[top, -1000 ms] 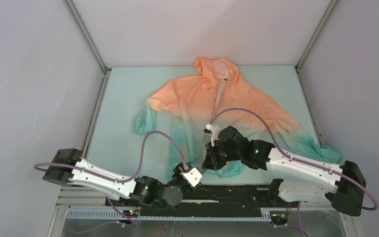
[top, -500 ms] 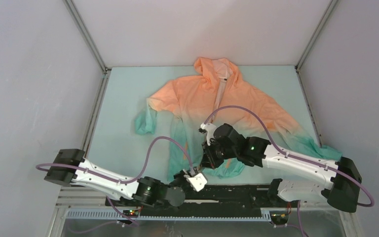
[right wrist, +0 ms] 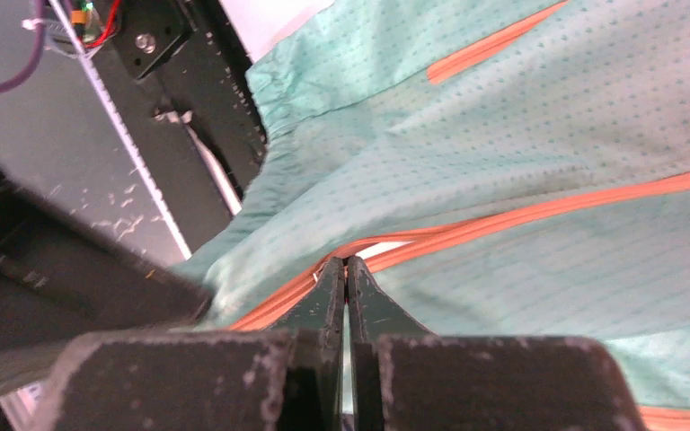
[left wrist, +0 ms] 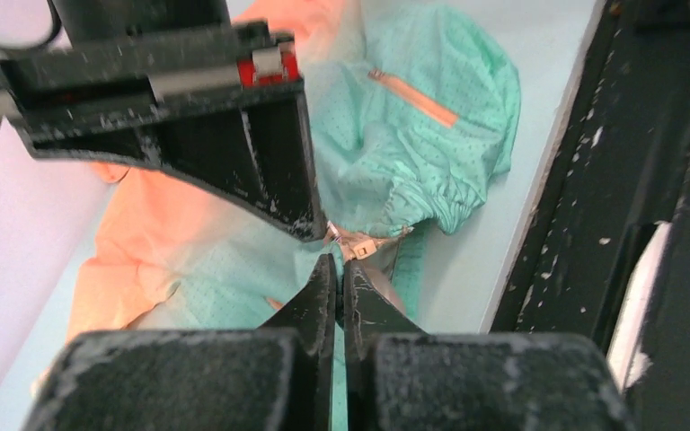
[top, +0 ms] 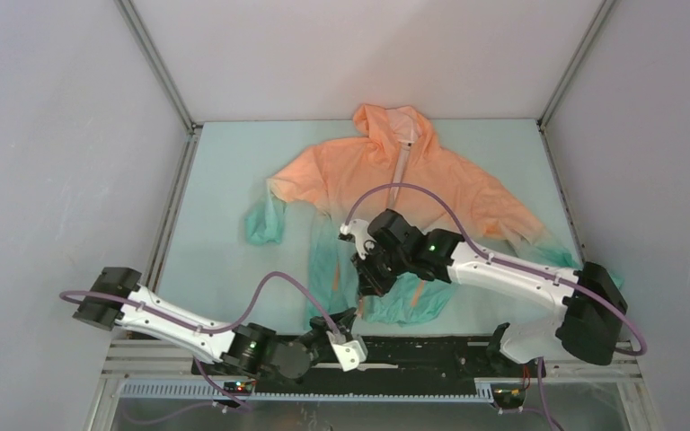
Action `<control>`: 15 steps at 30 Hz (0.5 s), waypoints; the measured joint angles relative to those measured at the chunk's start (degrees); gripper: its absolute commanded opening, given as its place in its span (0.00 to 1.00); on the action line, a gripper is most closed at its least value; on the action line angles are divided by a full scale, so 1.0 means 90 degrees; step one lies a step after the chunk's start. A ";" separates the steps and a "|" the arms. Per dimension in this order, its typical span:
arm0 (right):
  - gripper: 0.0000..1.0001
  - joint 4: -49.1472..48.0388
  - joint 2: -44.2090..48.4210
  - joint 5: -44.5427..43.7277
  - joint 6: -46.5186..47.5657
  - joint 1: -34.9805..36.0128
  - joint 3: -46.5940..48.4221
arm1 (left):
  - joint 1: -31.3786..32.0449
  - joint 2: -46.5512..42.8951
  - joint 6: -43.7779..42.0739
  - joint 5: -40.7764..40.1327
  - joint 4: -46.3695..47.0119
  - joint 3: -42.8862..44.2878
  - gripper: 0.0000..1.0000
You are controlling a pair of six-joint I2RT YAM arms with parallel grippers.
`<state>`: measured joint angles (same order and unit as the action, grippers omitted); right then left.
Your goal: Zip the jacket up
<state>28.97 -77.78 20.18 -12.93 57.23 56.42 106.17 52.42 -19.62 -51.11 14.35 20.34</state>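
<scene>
Windbreaker jacket (top: 386,180) is lying spread, front up, on the tabletop (top: 225,233), hem nearest the arms. Left gripper (left wrist: 340,269), fingers pinched together, is anchoring the hem's zipper end; right gripper (right wrist: 346,269), fingers clamped on the orange zipper (right wrist: 539,211), is apparently mid-zip. Next: drawing hoodward, hem held taut.

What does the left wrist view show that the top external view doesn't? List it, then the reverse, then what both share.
Only the left wrist view shows the left gripper pinched shut on the jacket's metal zipper end at the hem. Only the top external view shows the whole garment, its hood, both sleeves, and the right gripper on the lower front. Both show the mint-teal hem and an orange pocket zipper.
</scene>
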 measured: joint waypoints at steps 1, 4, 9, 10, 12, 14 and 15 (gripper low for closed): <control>0.00 0.0046 -0.0104 -0.0063 0.0070 -0.0012 0.0090 | 0.0005 -0.0126 -0.0005 0.0097 0.0000 0.0000 0.00; 0.00 0.0148 -0.0452 -0.0289 0.0277 -0.0024 0.0415 | 0.0012 -0.0364 0.0002 0.0386 -0.0039 0.0000 0.00; 0.00 0.0163 -0.0794 -0.0952 0.0935 -0.0374 0.0644 | 0.0012 -0.0389 0.0095 0.0818 -0.0333 0.0000 0.00; 0.00 0.0138 -0.0857 -0.1195 0.1129 -0.0466 0.0695 | 0.0012 -0.0403 0.0175 0.0903 -0.0374 0.0000 0.00; 0.00 -0.0070 -0.1039 -0.1773 0.1654 -0.0733 0.0794 | 0.0012 -0.0491 0.0333 0.1022 -0.0447 0.0000 0.00; 0.00 -0.0384 -0.1290 -0.2183 0.2191 -0.1129 0.0911 | 0.0012 -0.0590 0.0464 0.1090 -0.0469 0.0000 0.00; 0.00 -0.0549 -0.1426 -0.2336 0.2414 -0.1321 0.0962 | 0.0012 -0.0629 0.0520 0.1103 -0.0466 -0.0002 0.00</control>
<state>24.03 -90.61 -0.84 8.80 45.34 65.08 106.28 46.76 -14.94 -41.19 10.15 20.32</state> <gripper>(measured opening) 0.007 0.012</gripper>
